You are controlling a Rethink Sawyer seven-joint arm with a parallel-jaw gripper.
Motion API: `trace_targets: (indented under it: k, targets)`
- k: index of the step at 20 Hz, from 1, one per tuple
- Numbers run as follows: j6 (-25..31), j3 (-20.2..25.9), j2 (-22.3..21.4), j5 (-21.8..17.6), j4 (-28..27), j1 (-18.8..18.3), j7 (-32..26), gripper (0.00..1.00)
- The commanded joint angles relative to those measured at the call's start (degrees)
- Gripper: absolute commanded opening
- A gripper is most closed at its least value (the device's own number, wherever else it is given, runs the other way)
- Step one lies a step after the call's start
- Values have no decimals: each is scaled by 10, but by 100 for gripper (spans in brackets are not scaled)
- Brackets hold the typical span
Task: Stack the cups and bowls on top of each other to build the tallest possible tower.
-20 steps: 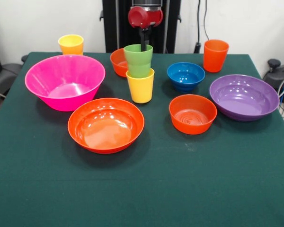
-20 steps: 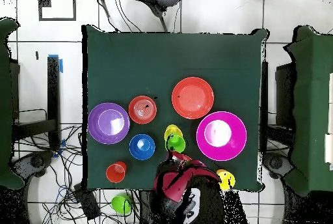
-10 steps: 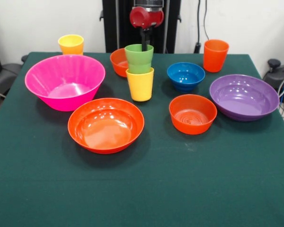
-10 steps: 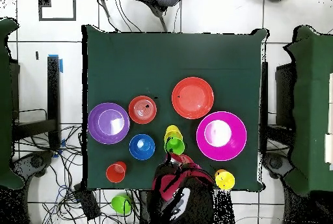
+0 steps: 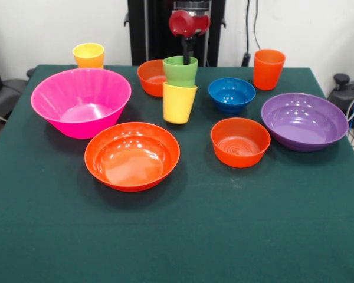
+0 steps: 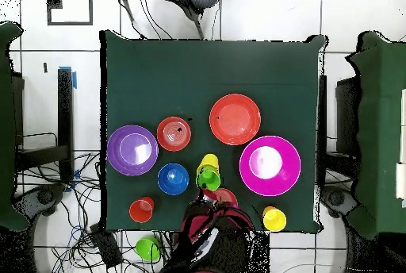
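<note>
A light green cup [image 5: 180,71] sits nested in a yellow cup [image 5: 178,104], and the pair hangs slightly tilted just above the table's middle. My gripper [image 5: 186,58] comes down from above and is shut on the green cup's far rim, with one finger inside it. From overhead, the green cup [image 6: 208,178] and the yellow cup [image 6: 209,161] lie just beyond my arm. The big pink bowl [image 5: 76,125] stands at the left. The wide orange bowl [image 5: 131,155] is in front of it. A small orange bowl [image 5: 150,76] stands behind the cups.
A blue bowl [image 5: 231,94], a second small orange bowl [image 5: 240,141] and the wide purple bowl [image 5: 304,121] stand to the right. The tall orange cup [image 5: 268,69] is at the back right. A second yellow cup [image 5: 88,56] is at the back left.
The gripper has carried the nested green and yellow cups a little to the right in the front view and slightly down. The pair now tilts. The bowls have not moved.
</note>
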Motion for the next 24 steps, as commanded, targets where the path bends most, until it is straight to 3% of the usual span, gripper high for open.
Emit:
trace_targets:
  k: [1, 24]
  targets:
    - [-4, 16, 34, 23, -51, 17, 39, 0]
    - [18, 14, 26, 15, -60, 29, 49, 0]
